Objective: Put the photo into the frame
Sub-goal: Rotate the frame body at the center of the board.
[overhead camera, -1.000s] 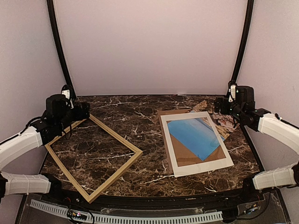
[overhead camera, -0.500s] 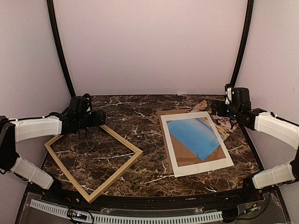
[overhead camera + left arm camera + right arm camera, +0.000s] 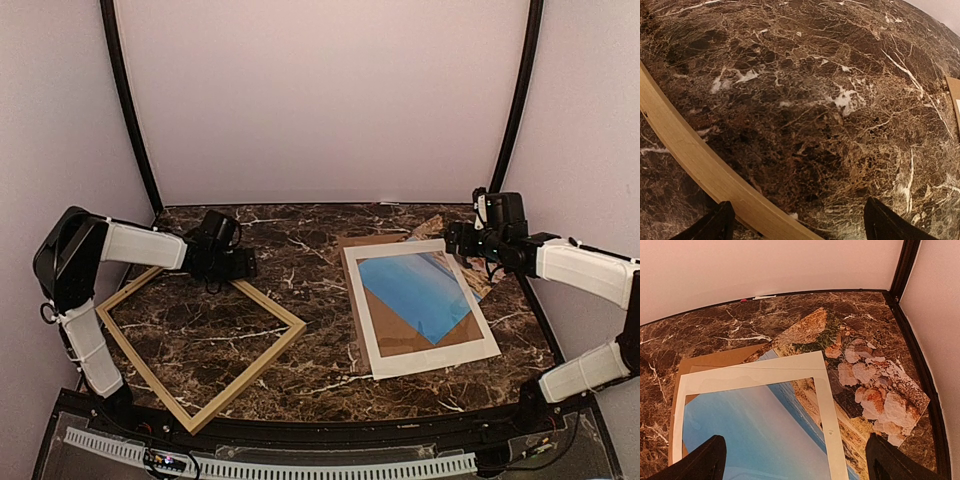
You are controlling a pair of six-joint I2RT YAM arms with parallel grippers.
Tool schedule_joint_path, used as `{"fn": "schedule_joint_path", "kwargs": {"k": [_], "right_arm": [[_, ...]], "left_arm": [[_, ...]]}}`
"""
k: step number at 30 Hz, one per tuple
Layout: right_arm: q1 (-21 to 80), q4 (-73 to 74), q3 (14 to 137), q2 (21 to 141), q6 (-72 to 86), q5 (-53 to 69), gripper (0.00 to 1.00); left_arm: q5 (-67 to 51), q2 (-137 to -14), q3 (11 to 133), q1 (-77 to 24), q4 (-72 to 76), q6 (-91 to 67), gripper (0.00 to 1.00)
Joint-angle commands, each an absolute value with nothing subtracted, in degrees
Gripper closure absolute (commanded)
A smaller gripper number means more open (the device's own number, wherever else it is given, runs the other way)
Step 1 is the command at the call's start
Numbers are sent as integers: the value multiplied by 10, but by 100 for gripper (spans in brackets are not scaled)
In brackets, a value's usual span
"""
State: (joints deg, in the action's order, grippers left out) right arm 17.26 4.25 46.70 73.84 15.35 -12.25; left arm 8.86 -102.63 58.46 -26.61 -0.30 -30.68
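"Checking your tools first: your left gripper point(image 3: 800, 227) hangs low with its fingers spread wide and nothing between them, just above the far rail of the frame point(image 3: 695, 160). Your right gripper point(image 3: 797, 465) is spread just as wide and is also empty, above the paper stack."

"Where's the photo?"

"Look at your right wrist view. The photo point(image 3: 875, 390) lies flat at the far right of the table point(image 3: 300, 235). Its rocky corner shows, and the rest runs under the white mat point(image 3: 827, 395), its blue sea showing through the mat's window point(image 3: 740, 430). A cardboard backing point(image 3: 715, 360) peeks out from under the mat on the left side."

"So how much have I done?"

"By my reckoning, none of the real work. The frame lies bare on the left, well apart from the stack, and you hold nothing. You have yet to free the photo from under the mat, carry it across and lay it inside the rails. Expect thin paper lying flat on stone to be awkward to pick up."
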Motion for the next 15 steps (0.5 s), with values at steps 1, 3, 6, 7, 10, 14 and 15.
{"fn": "schedule_joint_path", "kwargs": {"k": [1,3,6,7,10,14,15], "right_arm": [[178,21,459,740,161,-120,1],[177,19,456,740,160,-120,1],[178,13,451,740,160,-120,1],[178,11,450,741,160,-119,1],[178,8,450,746,162,-114,1],[178,3,447,754,163,-112,1],[178,3,446,756,163,-111,1]], "left_arm": [[105,-1056,618,-279,-55,-318,8],[113,-1063,620,-283,-60,-320,9],[127,-1069,620,-288,-69,-323,9],[135,-1070,620,-289,-72,-324,9],[159,-1068,616,-292,-88,-330,9],[192,-1046,594,-299,-80,-340,9],[198,-1042,585,-300,-76,-341,9]]}}
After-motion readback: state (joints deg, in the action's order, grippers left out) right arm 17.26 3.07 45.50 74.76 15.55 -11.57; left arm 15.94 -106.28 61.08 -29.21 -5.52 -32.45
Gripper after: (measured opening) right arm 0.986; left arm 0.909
